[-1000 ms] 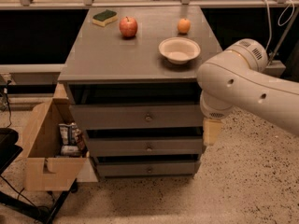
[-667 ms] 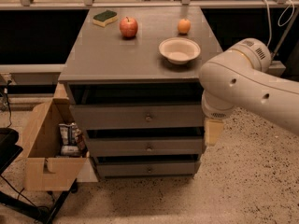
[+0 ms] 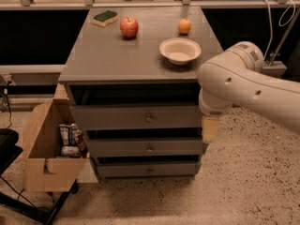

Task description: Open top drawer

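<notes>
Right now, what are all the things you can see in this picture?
cabinet: one, grey, centre
top drawer: one, grey, highest front, round knob
lower drawers: two, grey, beneath it
sponge: one, green and yellow, cabinet top, back left
apple: one, red, beside the sponge
orange: one, orange, back right
bowl: one, cream, front of the orange
cardboard box: one, brown, left of cabinet, holding packets
arm: one, white, right side
gripper: one, beige, by the drawers' right edge

Three drawers (image 3: 149,118), one bowl (image 3: 180,50), jaws beside drawers

Dim warm overhead light, claw (image 3: 210,128) in shadow beside the top drawer (image 3: 117,118)
</notes>
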Motion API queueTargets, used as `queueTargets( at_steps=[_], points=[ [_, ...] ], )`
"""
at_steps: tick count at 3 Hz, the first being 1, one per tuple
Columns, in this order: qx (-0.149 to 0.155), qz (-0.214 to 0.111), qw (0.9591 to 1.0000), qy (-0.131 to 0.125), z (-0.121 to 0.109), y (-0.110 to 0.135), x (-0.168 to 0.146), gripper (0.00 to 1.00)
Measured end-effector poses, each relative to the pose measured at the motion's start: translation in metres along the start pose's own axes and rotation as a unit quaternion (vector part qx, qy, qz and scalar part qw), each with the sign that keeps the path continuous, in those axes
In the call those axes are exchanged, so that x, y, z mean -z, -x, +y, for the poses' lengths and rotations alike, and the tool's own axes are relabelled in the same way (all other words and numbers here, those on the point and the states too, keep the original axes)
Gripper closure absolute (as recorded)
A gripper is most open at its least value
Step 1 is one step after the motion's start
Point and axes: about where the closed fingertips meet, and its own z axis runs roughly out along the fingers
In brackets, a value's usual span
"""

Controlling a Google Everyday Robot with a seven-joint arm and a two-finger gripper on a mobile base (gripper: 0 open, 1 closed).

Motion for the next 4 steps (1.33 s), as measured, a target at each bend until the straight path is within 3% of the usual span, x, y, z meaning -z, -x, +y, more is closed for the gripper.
queueTargets(
  at_steps=[1, 3, 4],
  points=[
    [0.030, -0.004, 0.9995, 0.010, -0.014, 0.012, -0.031, 0.00],
    [0.051, -0.008, 0.9981, 0.035, -0.039, 0.024, -0.087, 0.00],
    [0.054, -0.006, 0.9968, 0.059, -0.039, 0.029, -0.112, 0.16]
  ],
)
